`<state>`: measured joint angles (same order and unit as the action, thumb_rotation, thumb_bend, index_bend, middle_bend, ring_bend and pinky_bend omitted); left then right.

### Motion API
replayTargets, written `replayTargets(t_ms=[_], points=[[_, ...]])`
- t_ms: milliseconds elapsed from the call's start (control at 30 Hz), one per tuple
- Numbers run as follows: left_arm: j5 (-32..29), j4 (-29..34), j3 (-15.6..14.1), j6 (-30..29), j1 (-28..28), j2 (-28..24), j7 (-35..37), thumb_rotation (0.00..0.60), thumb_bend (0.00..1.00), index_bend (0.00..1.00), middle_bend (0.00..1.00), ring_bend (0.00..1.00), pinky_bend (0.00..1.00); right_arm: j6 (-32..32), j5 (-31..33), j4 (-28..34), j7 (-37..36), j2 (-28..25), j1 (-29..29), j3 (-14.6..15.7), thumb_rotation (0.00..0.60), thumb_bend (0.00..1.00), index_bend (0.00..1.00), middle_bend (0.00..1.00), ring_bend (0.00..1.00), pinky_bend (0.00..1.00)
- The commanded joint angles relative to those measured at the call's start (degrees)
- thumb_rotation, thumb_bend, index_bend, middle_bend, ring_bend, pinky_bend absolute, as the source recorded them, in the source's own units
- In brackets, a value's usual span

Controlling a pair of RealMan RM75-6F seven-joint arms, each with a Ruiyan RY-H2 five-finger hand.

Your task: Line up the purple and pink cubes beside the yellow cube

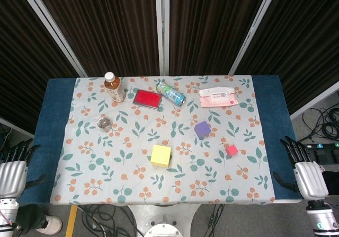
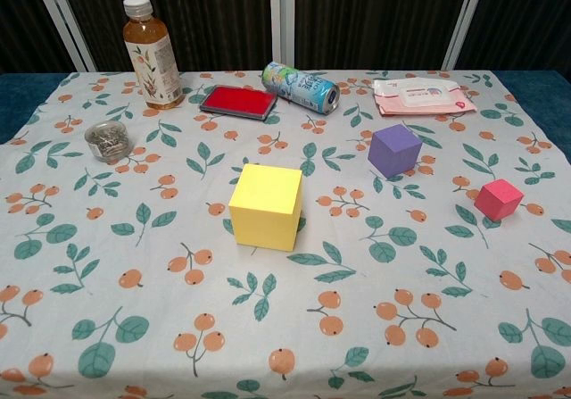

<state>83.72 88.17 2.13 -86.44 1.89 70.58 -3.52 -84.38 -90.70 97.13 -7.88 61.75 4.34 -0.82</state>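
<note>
On the leaf-patterned bench (image 2: 107, 328) the yellow cube (image 2: 265, 206) sits near the middle, the purple cube (image 2: 394, 148) behind and to its right, the pink cube (image 2: 498, 199) further right. Along the far edge: tea bottle (image 2: 152, 54), red flat case (image 2: 237, 102), toppled can (image 2: 301, 87), wipes pack (image 2: 421, 95); a small jar (image 2: 108, 140) stands left

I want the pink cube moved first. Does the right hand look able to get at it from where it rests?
Probably yes: the right hand rests open at the table edge, the pink cube stands alone on that side, and only bare cloth lies between.
</note>
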Motion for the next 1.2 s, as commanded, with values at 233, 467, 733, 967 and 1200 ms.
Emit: replayTargets(t_ms=[233, 467, 733, 967, 1200], points=[[0.06, -0.01, 0.05, 0.08, 0.12, 0.01, -0.12, 0.6, 0.03, 0.25, 0.18, 0.09, 0.13, 0.16, -0.21, -0.14, 0.19, 0.14, 0.15, 0.07, 0.6, 0.19, 0.0, 0.0, 0.0, 0.0], [0.27, 0.14, -0.06, -0.14, 0.02, 0.08, -0.22, 0.6, 0.03, 0.25, 0.18, 0.09, 0.13, 1.87, -3.17, 0.1, 1.21, -0.33, 2.0, 0.54, 0.6, 0.19, 0.0, 0.0, 0.0, 0.0], [0.41, 0.43, -0.01, -0.94, -0.36, -0.23, -0.05, 0.6, 0.03, 0.25, 0.18, 0.09, 0.13, 15.22, -9.82, 6.27, 8.17, -2.44, 13.8, -1.39, 0.6, 0.2, 0.0, 0.0, 0.0, 0.0], [0.08, 0.41, -0.2, -1.4, -1.01, -0.5, 0.16, 0.6, 0.03, 0.25, 0.18, 0.09, 0.13, 31.96, -7.52, 7.8, 15.49, 1.9, 27.22, -6.21, 0.6, 0.17, 0.0, 0.0, 0.0, 0.0], [-0.44, 0.43, 0.11, -1.26, -1.04, -0.76, 0.13, 0.6, 0.03, 0.25, 0.18, 0.09, 0.13, 43.51, -2.22, 2.81, 24.62, 10.06, 37.14, -9.42, 0.6, 0.07, 0.0, 0.0, 0.0, 0.0]])
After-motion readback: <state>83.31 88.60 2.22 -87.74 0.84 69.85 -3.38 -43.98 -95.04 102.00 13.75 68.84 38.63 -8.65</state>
